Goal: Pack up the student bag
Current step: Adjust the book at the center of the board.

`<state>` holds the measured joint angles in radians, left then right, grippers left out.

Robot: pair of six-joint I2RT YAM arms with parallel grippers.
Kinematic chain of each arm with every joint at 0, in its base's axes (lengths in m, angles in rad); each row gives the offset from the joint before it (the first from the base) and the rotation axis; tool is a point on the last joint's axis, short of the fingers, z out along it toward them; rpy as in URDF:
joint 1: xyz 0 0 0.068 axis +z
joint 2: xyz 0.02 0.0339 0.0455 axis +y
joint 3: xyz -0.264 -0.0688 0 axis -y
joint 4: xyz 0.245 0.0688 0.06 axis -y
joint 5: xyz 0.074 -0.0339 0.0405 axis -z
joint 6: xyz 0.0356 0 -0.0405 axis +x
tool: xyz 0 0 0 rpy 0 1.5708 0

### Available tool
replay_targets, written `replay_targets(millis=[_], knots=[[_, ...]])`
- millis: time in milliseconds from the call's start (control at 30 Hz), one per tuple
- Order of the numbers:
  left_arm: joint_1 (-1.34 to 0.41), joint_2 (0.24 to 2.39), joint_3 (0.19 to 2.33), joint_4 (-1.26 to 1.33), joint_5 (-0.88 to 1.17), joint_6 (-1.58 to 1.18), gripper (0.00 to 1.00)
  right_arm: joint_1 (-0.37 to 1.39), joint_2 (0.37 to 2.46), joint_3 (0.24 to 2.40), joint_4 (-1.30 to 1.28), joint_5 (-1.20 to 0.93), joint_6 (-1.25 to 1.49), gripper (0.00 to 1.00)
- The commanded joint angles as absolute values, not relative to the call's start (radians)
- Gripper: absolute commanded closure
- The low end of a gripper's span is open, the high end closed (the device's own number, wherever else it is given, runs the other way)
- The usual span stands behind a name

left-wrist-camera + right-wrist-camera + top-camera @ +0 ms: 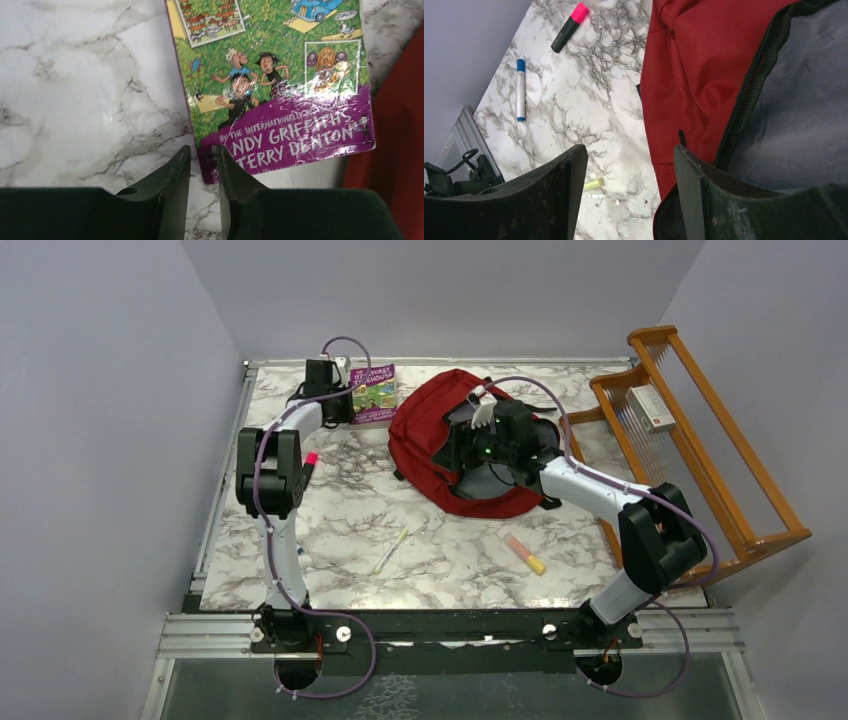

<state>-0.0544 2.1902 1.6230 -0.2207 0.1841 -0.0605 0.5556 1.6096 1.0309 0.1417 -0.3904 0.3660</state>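
Note:
The student bag (430,415) is a red backpack lying at the back middle of the table, its zipper open on grey lining (804,100). A purple and green book (373,393) lies just left of it, its edge next to the red fabric (400,125). My left gripper (204,148) has its jaws drawn in to a narrow gap, with the book's (280,100) lower spine corner between the tips. My right gripper (630,147) hangs open at the bag's near left rim, one finger over the marble and the other at the open mouth, holding nothing.
A pink highlighter (311,458) and a blue-capped white marker (520,90) lie left of the bag. A yellow-green pen (392,550) and an orange-yellow marker (524,553) lie nearer the arms. A wooden rack (700,440) holding a white box (650,407) stands on the right.

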Motion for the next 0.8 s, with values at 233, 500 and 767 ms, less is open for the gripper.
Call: replay_targets(millis=[233, 500, 767], knots=[[0.025, 2.109, 1.401, -0.507, 0.114, -0.041, 0.74, 0.561, 1.664, 1.157, 0.145, -0.387, 0.375, 0.32], [0.027, 1.972, 1.416, -0.382, 0.245, -0.074, 0.65, 0.562, 1.963, 1.526, 0.106, -0.355, 0.387, 0.32], [0.027, 1.953, 1.505, -0.249, 0.302, -0.157, 0.5, 0.563, 2.398, 2.127, -0.011, -0.283, 0.383, 0.32]])
